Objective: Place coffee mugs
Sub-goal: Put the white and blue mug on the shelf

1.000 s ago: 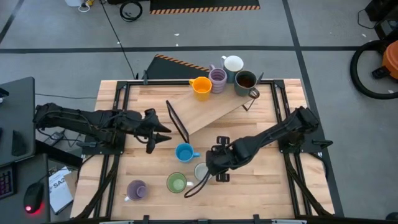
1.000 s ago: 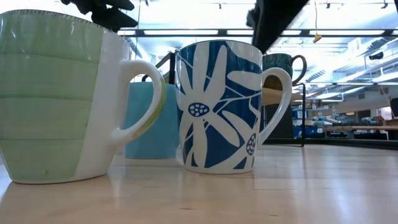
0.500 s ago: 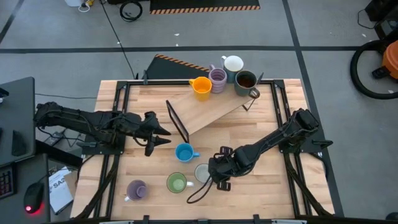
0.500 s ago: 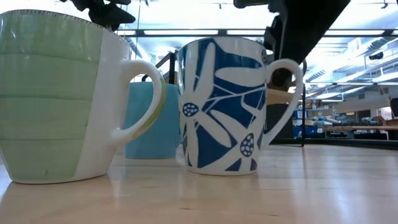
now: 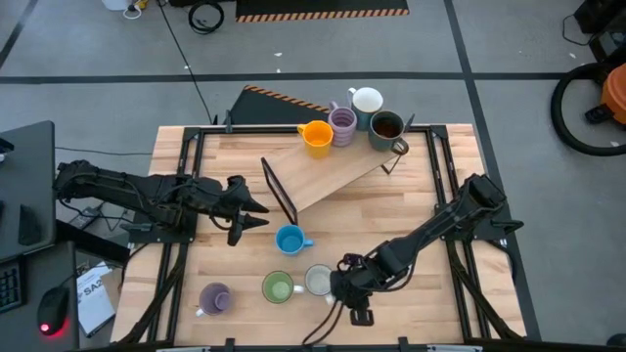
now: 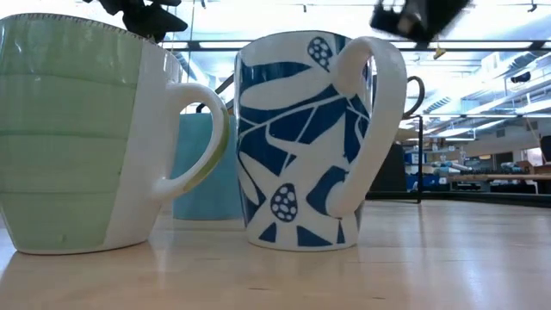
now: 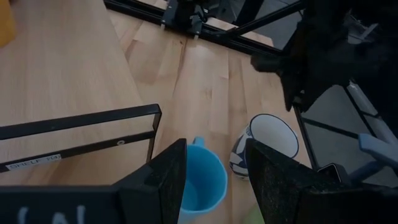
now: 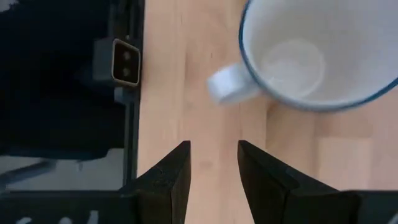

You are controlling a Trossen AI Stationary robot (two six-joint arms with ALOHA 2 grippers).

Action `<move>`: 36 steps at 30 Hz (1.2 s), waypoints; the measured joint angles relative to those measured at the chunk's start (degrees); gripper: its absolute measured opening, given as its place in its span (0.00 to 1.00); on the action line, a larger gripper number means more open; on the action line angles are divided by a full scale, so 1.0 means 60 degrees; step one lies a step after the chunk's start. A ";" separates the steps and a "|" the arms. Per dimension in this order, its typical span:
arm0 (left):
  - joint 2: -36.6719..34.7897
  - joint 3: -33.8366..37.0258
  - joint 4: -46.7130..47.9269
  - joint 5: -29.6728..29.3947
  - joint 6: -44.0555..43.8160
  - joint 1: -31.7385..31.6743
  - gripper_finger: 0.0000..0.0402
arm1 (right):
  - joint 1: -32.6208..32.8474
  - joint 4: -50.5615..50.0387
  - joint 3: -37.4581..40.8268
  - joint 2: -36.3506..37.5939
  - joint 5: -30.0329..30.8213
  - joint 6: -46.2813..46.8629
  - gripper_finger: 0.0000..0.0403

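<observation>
The white mug with blue flowers (image 5: 318, 281) stands upright on the table beside the green mug (image 5: 278, 287). The low view shows both mugs close up, the flowered mug (image 6: 301, 138) with its handle (image 6: 366, 120) turned toward the near edge. My right gripper (image 5: 342, 291) is open just right of that mug. In the right wrist view its fingers (image 8: 168, 174) stand apart from the handle (image 8: 229, 87). My left gripper (image 5: 256, 210) hovers open to the left of and behind the blue mug (image 7: 202, 180). A lilac mug (image 5: 214, 298) stands near the near edge.
A slanted wooden board (image 5: 333, 171) carries the orange mug (image 5: 316, 135), a second lilac mug (image 5: 343, 124), a white mug (image 5: 367, 100) and the dark green mug (image 5: 387, 127) at its far end. A thin black frame (image 5: 279, 191) stands upright by the board. Bare tabletop (image 5: 430, 303) lies at near right.
My right gripper has moved toward the table's near edge and now sits apart from the flowered mug. The mug has shifted slightly nearer and turned about, its handle swinging round toward the near edge. It still stands upright on the table.
</observation>
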State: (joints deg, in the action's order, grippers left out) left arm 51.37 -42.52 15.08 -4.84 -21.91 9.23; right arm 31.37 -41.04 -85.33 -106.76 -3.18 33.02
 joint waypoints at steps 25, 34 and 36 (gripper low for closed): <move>-0.0004 0.0000 -0.0129 -0.0076 -0.0004 0.0000 0.43 | 0.0191 -0.1644 -0.2506 -0.1604 0.2171 -0.4958 0.35; -0.0004 0.0000 -0.0129 -0.0076 -0.0007 0.0000 0.43 | 0.0180 -0.3447 -0.3682 -0.2927 0.2281 -0.6563 0.35; -0.0004 0.0000 -0.0125 -0.0076 -0.0007 0.0000 0.43 | 0.0180 -0.3501 -0.3717 -0.3079 0.2349 -0.6758 0.35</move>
State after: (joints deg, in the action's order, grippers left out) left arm 51.35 -42.52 14.33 -5.30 -21.96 9.23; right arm 32.45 -62.04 -107.63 -125.23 10.92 -7.53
